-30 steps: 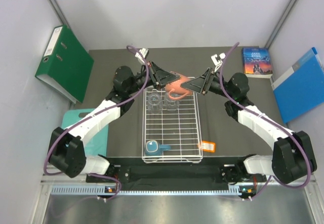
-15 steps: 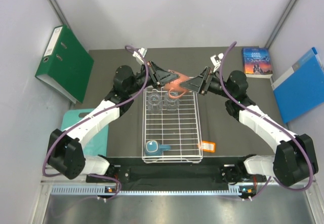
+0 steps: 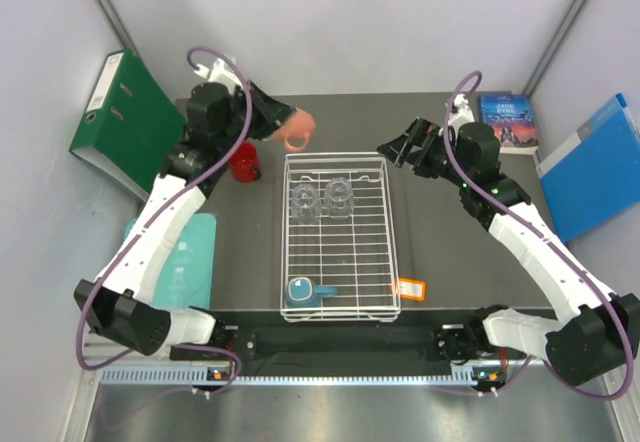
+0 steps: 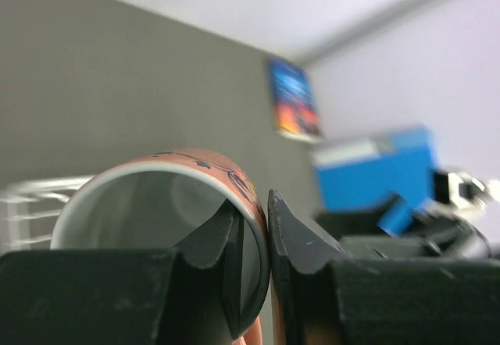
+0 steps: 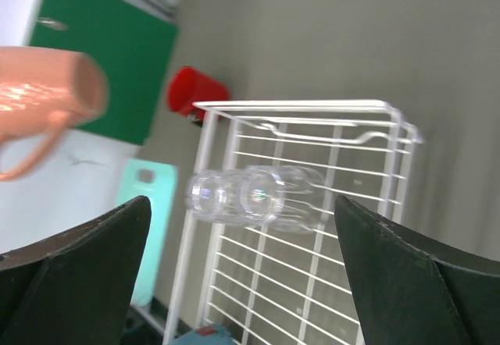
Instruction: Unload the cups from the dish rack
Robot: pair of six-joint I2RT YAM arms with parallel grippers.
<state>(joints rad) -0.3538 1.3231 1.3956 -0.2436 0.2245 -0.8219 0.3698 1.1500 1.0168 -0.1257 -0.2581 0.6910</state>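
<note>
Both arms have drawn apart since a second ago, when your two grippers met over the salmon-pink mug (image 3: 298, 128) at the far end of the dish rack (image 3: 391, 232). Your left gripper (image 3: 284, 120) now carries that mug alone, its fingers (image 4: 293, 240) pinched nearly shut on the rim wall, one inside and one outside, as the left wrist view shows. The mug hangs tilted in the air just past the rack's far-left corner, near the red mug (image 3: 243, 161), which stands on the table (image 3: 450, 252) outside the rack. Your right gripper (image 3: 392, 147) has let go and pulled back to the right of the rack's far end, its jaws spread wide and holding nothing. Inside the rack, the two clear glass tumblers (image 3: 303, 200) sit side by side toward the far end, and the light-blue mug (image 3: 300, 290) rests at the near-left corner. An orange tag (image 3: 409, 288) marks the near-right corner.
</note>
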